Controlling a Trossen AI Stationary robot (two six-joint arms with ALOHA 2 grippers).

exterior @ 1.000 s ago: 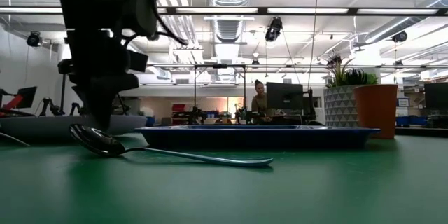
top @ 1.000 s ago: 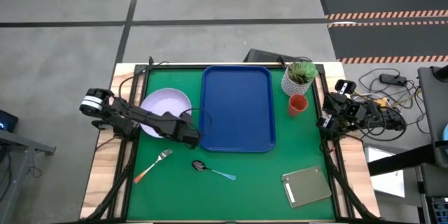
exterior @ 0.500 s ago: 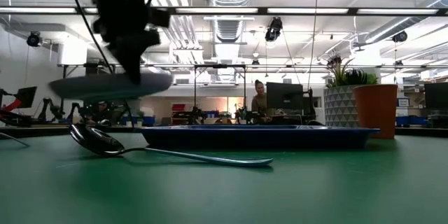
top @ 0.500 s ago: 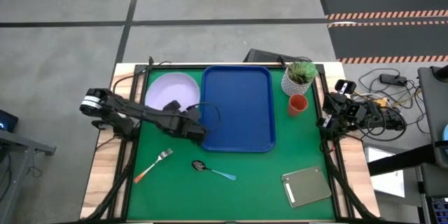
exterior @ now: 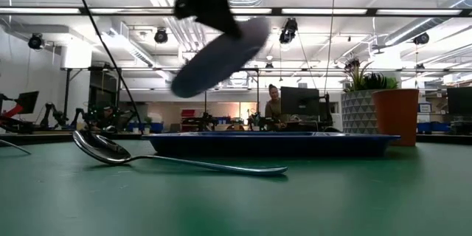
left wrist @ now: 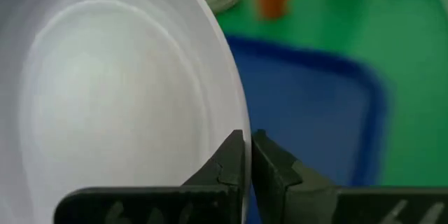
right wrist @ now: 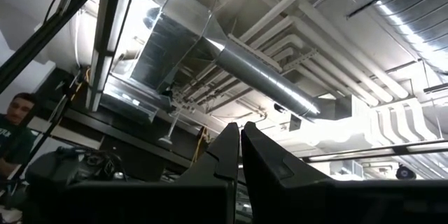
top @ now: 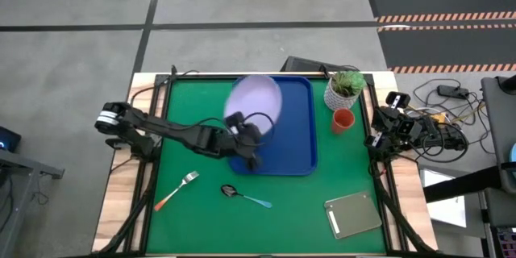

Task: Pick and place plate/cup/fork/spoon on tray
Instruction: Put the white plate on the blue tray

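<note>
Since a second ago the plate [top: 256, 101] has left the table and now hangs tilted over the tray's [top: 294, 141] left half, pinched at its rim by the left gripper [left wrist: 248, 155]. Released aslant, it could slide off. The right gripper [right wrist: 240, 150] rests closed at the table's right edge.

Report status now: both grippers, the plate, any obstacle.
Left gripper shut on round pale lavender plate, held tilted above large blue plastic tray. Right gripper shut, parked at table's right edge. Tray bare.
</note>
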